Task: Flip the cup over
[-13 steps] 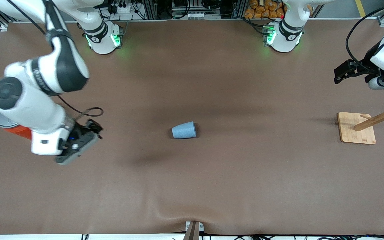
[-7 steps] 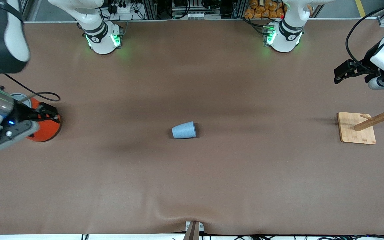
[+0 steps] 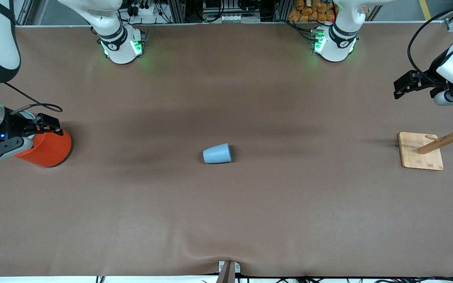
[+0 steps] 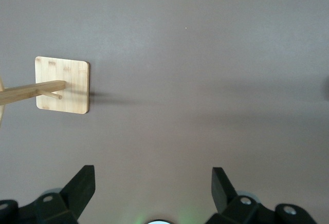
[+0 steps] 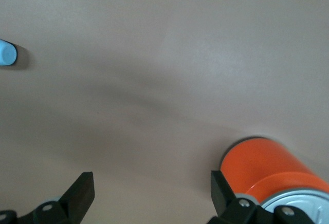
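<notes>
The small light-blue cup (image 3: 217,153) lies on its side in the middle of the brown table; its end also shows at the edge of the right wrist view (image 5: 7,53). My right gripper (image 3: 48,125) is open and empty, over the orange can at the right arm's end of the table, well apart from the cup. In the right wrist view its fingers (image 5: 151,183) stand wide apart with bare table between them. My left gripper (image 3: 403,84) is open and empty over the left arm's end of the table, and the left arm waits there; its fingers (image 4: 153,179) frame bare table.
A large orange can (image 3: 47,149) with a grey lid stands at the right arm's end, partly under the right gripper, and shows in the right wrist view (image 5: 267,170). A wooden peg stand on a square base (image 3: 419,151) stands at the left arm's end and shows in the left wrist view (image 4: 62,84).
My right arm has swung away from the middle toward its own end of the table, uncovering the orange can. The cup and the left arm have not moved.
</notes>
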You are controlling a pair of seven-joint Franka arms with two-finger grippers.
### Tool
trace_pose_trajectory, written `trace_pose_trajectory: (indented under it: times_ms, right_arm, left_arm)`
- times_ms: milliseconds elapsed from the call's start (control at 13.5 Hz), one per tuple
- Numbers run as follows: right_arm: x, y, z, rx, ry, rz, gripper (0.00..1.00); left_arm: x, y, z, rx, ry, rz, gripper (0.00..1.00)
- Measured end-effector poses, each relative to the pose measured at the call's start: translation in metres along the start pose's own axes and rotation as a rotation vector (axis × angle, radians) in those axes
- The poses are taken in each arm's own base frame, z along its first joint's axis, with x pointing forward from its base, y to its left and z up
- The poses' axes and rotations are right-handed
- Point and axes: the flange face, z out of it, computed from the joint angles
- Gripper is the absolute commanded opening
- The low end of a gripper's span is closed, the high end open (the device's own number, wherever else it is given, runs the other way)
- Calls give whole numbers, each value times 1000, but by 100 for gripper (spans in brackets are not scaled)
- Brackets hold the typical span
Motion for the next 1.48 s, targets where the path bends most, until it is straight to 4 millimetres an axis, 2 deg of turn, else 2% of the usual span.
trace_pose_trajectory:
  times_ms: [371,594,965,1484]
  right_arm:
    - [-17,-15,4,39,-9,67,100]
    - [-27,-14,6,59,-10,90,100]
    - [-24,-28,6,58,-11,93,100]
    - [-23,-27,3,55,7,94,100]
  left_arm:
    - [0,0,0,0,0,0,100]
    - [0,0,0,0,0,0,100]
    - [0,0,0,0,0,-1,100]
    - [0,0,-3,-1,7,-1,100]
